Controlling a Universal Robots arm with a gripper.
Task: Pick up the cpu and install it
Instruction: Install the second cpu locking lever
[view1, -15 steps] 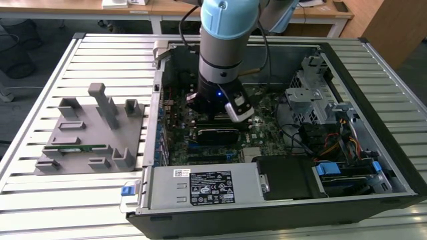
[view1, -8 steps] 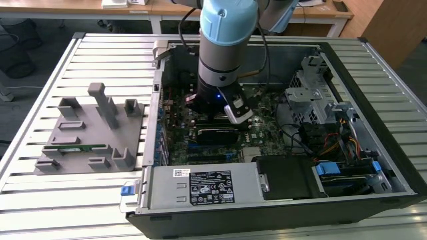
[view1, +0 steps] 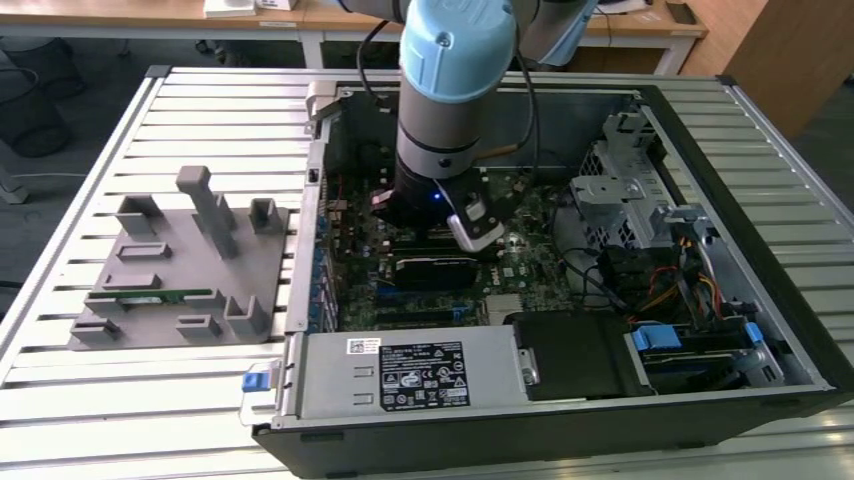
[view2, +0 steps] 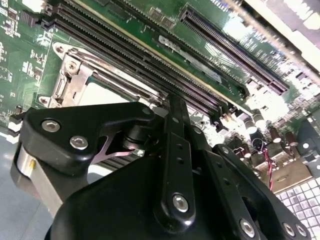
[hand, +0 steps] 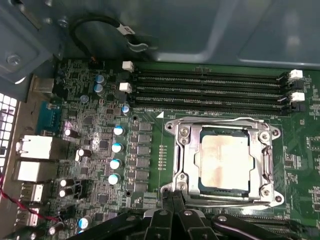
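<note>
Arm down inside the open computer case (view1: 694, 330). The cpu (hand: 223, 163) already sits in the socket frame (hand: 225, 125) on the motherboard. Gripper (hand: 172, 200) beside it, jaws pressed together, empty.

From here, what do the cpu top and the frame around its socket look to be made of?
The cpu top looks like bare metal, silvery-white with a dull, slightly stained matte finish. The socket frame around it appears to be stamped steel, brighter and shinier, with glints along its edges and screws at the corners. The motherboard beneath is green, glossy circuit board.
</note>
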